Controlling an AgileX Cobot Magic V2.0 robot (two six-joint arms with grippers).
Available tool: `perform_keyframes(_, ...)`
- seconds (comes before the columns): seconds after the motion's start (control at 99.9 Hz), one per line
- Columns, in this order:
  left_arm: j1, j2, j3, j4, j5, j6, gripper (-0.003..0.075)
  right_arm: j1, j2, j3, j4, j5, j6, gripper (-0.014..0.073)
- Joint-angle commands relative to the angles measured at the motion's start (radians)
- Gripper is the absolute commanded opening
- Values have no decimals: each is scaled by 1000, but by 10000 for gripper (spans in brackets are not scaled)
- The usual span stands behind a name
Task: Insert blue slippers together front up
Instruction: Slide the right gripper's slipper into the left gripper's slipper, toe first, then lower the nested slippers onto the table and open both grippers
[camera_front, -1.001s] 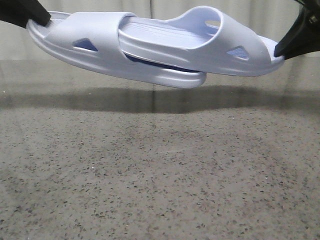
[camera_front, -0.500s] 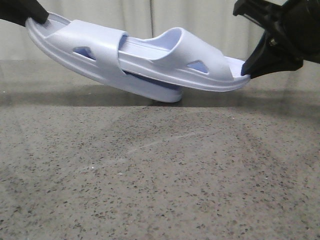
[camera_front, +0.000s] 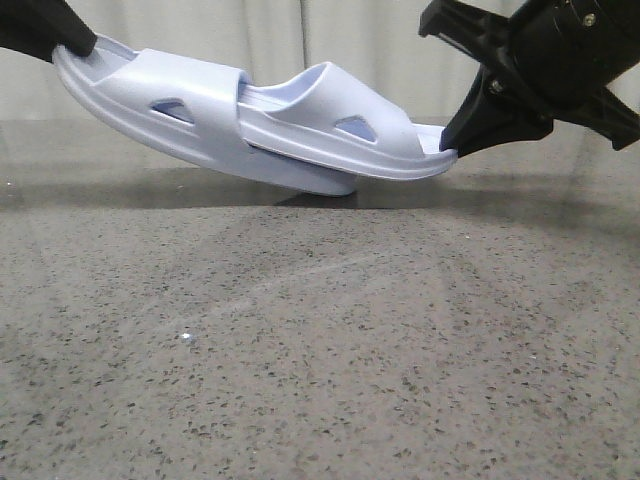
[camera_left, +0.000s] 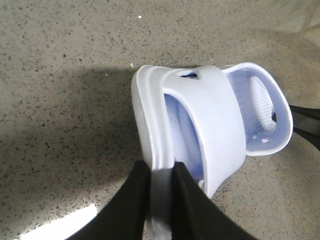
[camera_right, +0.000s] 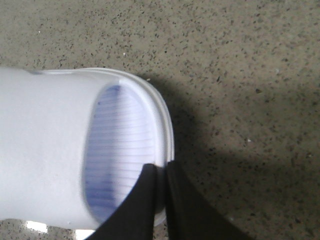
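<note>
Two pale lavender-blue slippers hang together above the speckled table. My left gripper (camera_front: 75, 45) is shut on the toe rim of the left slipper (camera_front: 170, 105), which tilts down to the right. My right gripper (camera_front: 450, 140) is shut on the toe rim of the right slipper (camera_front: 340, 135), whose heel is pushed under the left slipper's strap. In the left wrist view my gripper (camera_left: 161, 172) pinches the sole edge of the left slipper (camera_left: 210, 120). In the right wrist view my gripper (camera_right: 161, 170) pinches the rim of the right slipper (camera_right: 50, 145).
The speckled grey table (camera_front: 320, 350) lies below the slippers, with their shadow under them. A pale curtain wall (camera_front: 350, 40) stands behind the table's far edge.
The right gripper has moved left and down, pushing the right slipper deeper under the left slipper's strap. Both slippers have sunk closer to the table and tilt more.
</note>
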Motion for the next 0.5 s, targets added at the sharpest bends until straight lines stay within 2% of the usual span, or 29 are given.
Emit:
perform_keyframes(0.0,-13,-33,-33,-123,54,11,15,17,-30,-44,34,31,-29,-88)
perform_keyframes(0.11,-13,-33,-55,-121,67,14,15,17,-32,-44,32,33,-61,-56)
perform_keyframes(0.3,-13,-33,-104,-73,114,10,15,17,-32,-44,32,47,-63,100)
perform_keyframes(0.49,-13,-33,-106,61,121,-28,16,17,-43,-44,32,47,-63,122)
